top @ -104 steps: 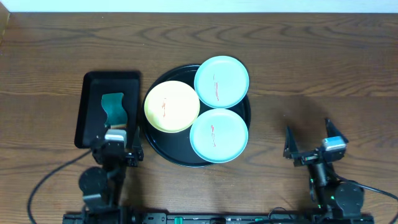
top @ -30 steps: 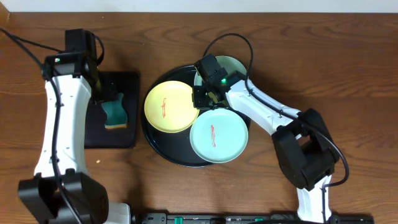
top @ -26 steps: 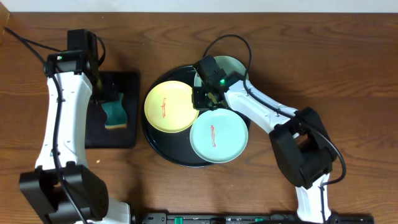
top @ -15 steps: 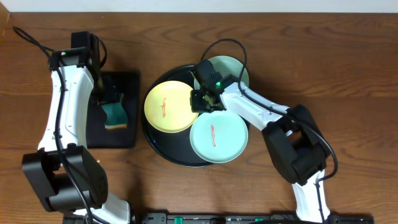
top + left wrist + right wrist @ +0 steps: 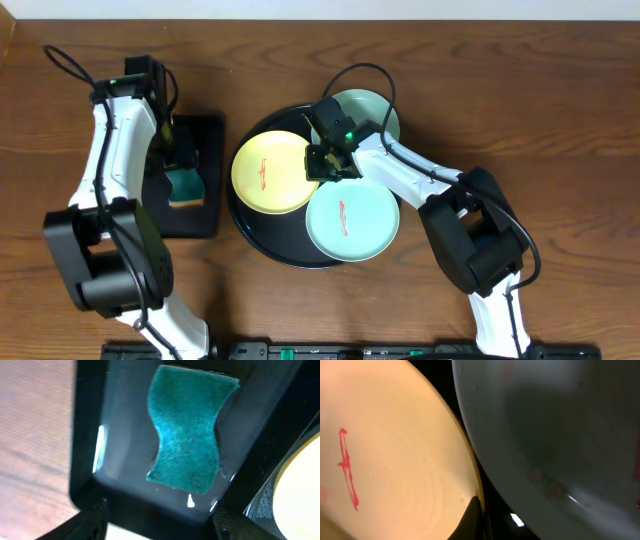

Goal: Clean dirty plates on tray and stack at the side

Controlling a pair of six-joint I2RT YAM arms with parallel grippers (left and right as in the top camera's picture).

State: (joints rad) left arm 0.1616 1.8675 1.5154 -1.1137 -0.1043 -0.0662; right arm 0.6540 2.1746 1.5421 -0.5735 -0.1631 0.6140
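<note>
Hovering over the sponge [image 5: 185, 430], left end effector [image 5: 159, 516] gapes; right end effector [image 5: 328, 162] is pinched together beside yellow plate [image 5: 268, 172].

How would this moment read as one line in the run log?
left fingers: open above sponge | right fingers: shut beside rear blue plate rim | yellow plate, front blue plate: on round tray, red-smeared

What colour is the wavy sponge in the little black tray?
The sponge is teal green, clearest in the left wrist view.
</note>
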